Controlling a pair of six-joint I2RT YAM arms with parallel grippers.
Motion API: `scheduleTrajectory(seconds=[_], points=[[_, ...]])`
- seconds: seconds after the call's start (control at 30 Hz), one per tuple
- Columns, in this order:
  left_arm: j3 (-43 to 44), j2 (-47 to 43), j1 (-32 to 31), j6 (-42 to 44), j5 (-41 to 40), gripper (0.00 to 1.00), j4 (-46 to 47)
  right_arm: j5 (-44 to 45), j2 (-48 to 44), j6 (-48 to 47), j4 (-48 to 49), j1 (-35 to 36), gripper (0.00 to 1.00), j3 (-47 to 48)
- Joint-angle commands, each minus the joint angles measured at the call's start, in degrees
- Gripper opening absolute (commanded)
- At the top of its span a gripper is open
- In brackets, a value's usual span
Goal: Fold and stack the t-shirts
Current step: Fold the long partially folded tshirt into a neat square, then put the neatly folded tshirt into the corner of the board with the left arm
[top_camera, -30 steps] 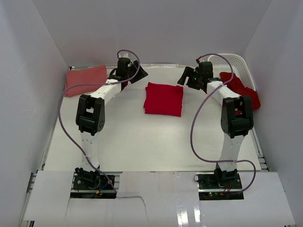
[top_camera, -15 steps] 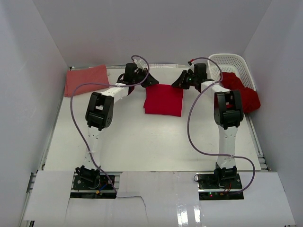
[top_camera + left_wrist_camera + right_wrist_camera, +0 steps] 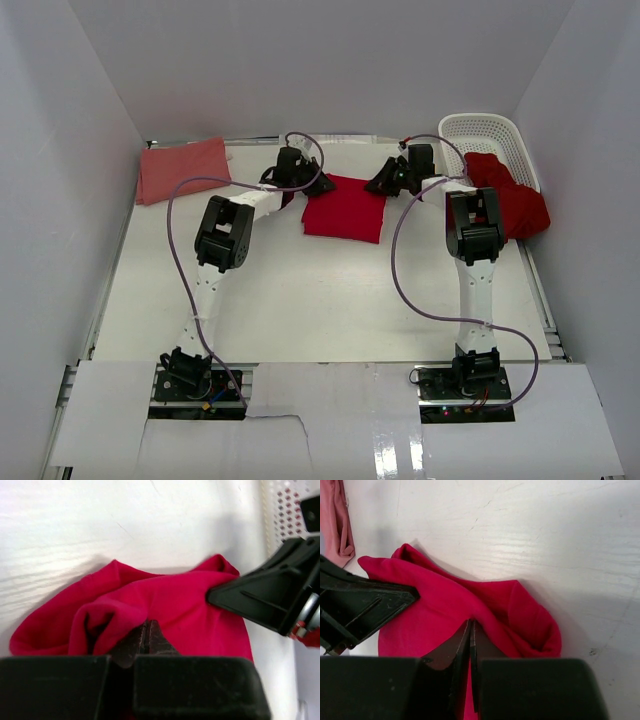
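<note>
A folded crimson t-shirt (image 3: 345, 210) lies at the middle back of the table. My left gripper (image 3: 312, 184) is shut on its far left corner, and the cloth (image 3: 170, 605) bunches up around the pinched tips (image 3: 146, 626). My right gripper (image 3: 382, 184) is shut on the far right corner, where the red cloth (image 3: 445, 605) puckers at the closed tips (image 3: 471, 625). A folded salmon-pink t-shirt (image 3: 183, 169) lies at the back left. More red t-shirts (image 3: 512, 200) spill out of the basket at the right.
The white lattice basket (image 3: 485, 132) stands at the back right corner, close to the right arm. White walls enclose the table on three sides. Each wrist view shows the other gripper, the right one (image 3: 270, 595) and the left one (image 3: 360, 605).
Both arms have swung inward from the sides to the far corners of the folded red t-shirt. Both grippers have gone from open to shut on its cloth.
</note>
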Motion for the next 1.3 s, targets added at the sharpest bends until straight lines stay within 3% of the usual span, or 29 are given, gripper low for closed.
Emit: scheduleTrajectory(seconds=[0.0,0.13,0.43,0.67,0.8,0.9,0.93,1.0,1.17,1.27], points=[[-3.1,-6.2,-0.1,4.7,-16.4,0.0,-4.0,8.7,-1.2,-3.6,-2.9,-0.9,0.08,-1.0],[-3.4,-8.6,-1.4,6.2,-17.2,0.0,-3.5,3.0,-5.4,-3.6,0.2,-1.0,0.08,-1.1],[-2.3,-11.3,-2.3,6.6,-16.4,0.0,-5.2,-12.2,-17.8,-3.7,2.7,1.0,0.08,-12.7],[-4.0,-13.0,-2.4,7.7,-17.0,0.0,-5.8,-24.1,-17.2,0.0,9.5,2.0,0.08,-23.6],[-5.1,-13.8,-2.4,7.0,-16.7,0.0,-6.0,-24.5,-13.2,-0.6,7.4,2.7,0.08,-26.0],[-5.4,-15.7,-2.4,6.7,-17.8,0.01,-8.6,-19.0,-10.1,-5.8,-3.3,3.0,0.08,-23.9],[-5.4,-16.3,-2.4,6.8,-18.6,0.18,-10.7,-14.6,-9.8,-7.3,-6.0,3.3,0.08,-22.4],[-5.3,-18.1,-2.3,7.0,-21.4,0.33,-13.1,-13.6,-10.6,-9.2,-9.2,3.4,0.08,-22.6],[-7.8,-21.1,0.2,6.5,-20.2,0.44,-15.4,-13.4,-19.2,-9.0,-7.1,3.5,0.08,-25.9],[-10.7,-23.4,1.9,4.8,-19.7,0.66,-14.6,-13.8,-23.7,-9.8,-9.1,3.6,0.08,-25.8]])
